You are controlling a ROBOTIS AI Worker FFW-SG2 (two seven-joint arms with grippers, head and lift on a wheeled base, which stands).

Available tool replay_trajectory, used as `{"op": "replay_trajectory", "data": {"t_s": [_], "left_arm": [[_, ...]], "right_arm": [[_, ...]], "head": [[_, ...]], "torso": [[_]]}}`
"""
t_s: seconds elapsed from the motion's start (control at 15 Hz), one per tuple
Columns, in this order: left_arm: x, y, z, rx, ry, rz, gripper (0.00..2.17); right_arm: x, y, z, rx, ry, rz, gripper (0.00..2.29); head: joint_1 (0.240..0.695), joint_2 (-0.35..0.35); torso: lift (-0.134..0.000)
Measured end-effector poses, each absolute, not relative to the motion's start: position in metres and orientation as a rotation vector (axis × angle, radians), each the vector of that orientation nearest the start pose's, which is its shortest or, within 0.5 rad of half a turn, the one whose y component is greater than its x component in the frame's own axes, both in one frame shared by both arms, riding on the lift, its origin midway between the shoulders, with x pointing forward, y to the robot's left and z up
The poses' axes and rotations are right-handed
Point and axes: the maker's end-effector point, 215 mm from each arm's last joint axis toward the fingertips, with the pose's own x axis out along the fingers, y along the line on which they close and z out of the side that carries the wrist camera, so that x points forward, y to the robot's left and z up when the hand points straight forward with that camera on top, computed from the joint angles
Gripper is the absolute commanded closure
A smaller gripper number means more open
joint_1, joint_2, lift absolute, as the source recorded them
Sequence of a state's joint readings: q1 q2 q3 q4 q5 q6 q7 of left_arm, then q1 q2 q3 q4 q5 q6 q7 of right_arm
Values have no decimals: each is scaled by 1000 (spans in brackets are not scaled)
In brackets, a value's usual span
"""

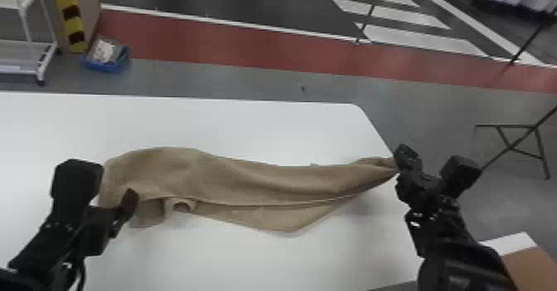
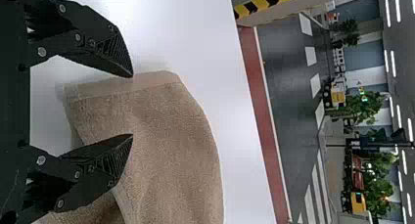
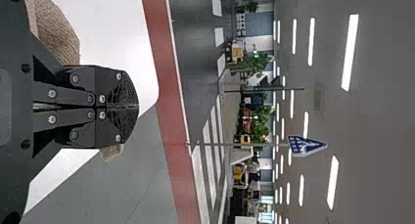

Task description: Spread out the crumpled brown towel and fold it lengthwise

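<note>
A crumpled brown towel of soft, finely napped cloth lies lengthwise across the smooth white bench before you, its long axis running from your left to your right. Its broad, rounded end points left; the opposite end narrows to a gathered tip at the bench's right edge.

Your right tool is clenched on that tip, its black fingers pressed together, with a small tuft of cloth poking out beside them. Your left tool stands at the broad end, its flat, ribbed fingers parted and gripping nothing; one overlaps the towel in the left wrist view, while the other tip lies at the hemmed edge.

Between the two tools, the upper layer sweeps in long, shallow waves over a lower one, which shows as a blunt triangular flap pointing back toward you. Near the left tool, the near edge curls into a small, round, tube-like opening. A straight, stitched hem crosses the left end, and the cloth beyond it bulges in a smooth curve.
</note>
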State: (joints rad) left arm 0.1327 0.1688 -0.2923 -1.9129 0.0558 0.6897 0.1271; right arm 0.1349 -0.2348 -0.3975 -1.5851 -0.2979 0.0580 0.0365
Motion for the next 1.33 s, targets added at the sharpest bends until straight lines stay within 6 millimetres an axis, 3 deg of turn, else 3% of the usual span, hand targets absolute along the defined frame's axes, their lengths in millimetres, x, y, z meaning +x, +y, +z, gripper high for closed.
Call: {"op": "replay_trajectory", "data": {"t_s": [0.4, 0.6, 0.67, 0.93, 1.0, 1.07, 1.33], "left_arm": [[495, 150, -454, 176, 517, -163, 552], [489, 156, -459, 172, 535, -161, 772], [488, 158, -460, 175, 539, -157, 1028], [486, 159, -463, 181, 546, -155, 1028], [485, 159, -464, 181, 551, -157, 1069], [484, 158, -465, 180, 556, -162, 1389], [485, 161, -452, 160, 533, -155, 1423]], "right_arm": [[510, -518, -354, 42, 62, -331, 1892], [511, -515, -354, 41, 63, -326, 1892], [511, -514, -354, 42, 63, -324, 1892], [512, -512, -354, 46, 60, -319, 1892], [511, -512, -354, 46, 60, -319, 1892], [511, -513, -353, 45, 59, -320, 1892], [509, -512, -346, 39, 43, -315, 1892]], "head": [[695, -350], [695, -350], [695, -350], [695, -350], [695, -350], [695, -350], [695, -350]], "torso": [[-124], [-124], [-124], [-124], [-124], [-124], [-124]]}}
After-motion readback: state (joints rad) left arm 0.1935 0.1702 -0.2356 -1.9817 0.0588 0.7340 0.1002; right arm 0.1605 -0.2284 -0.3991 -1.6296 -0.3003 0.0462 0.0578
